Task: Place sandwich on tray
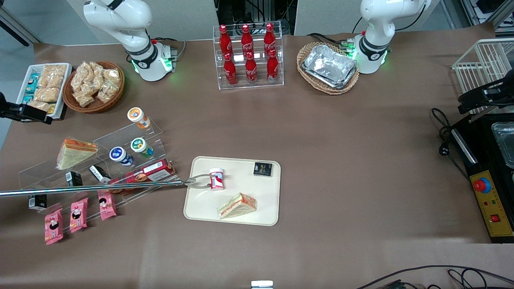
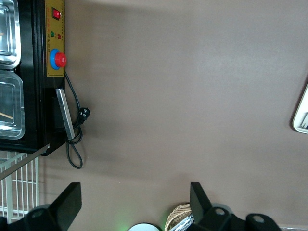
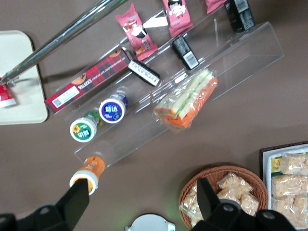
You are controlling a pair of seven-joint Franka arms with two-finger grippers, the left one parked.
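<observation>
Working arm's end of the tabletop: a white snack tray (image 1: 45,86) and a wicker basket of wrapped snacks (image 1: 94,86) stand near the edge farthest from the front camera. The hand (image 3: 140,185) hangs above this end, over the snacks and the shelf. Its fingers (image 3: 77,199) are spread wide and pinch nothing.

Next, a clear stepped shelf (image 1: 48,170) carries one wrapped sandwich (image 1: 74,152), three small lidded pots, a red biscuit box (image 1: 144,173) and pink packets.

A long metal rod (image 1: 92,188) runs from that end across the shelf. Its forked tip sits over the tray's edge, at a small red-and-white bottle (image 1: 217,179). Contact cannot be confirmed.

Middle of the tabletop: the tray (image 1: 265,216) lies flat. A second wrapped sandwich (image 1: 237,205) rests on it, close to its nearer edge, apart from the bottle and from a black packet (image 1: 263,169) by a corner.

Assessment: with a sandwich lying wholly inside the rim and the hand empty, the placement appears complete. Only withdrawal is judged to remain. The rod is the one obstruction over the tray.

Farther along: a rack of red cola bottles (image 1: 249,56), a basket of foil trays (image 1: 329,67), and a black control box (image 1: 488,200) at the parked arm's end.
</observation>
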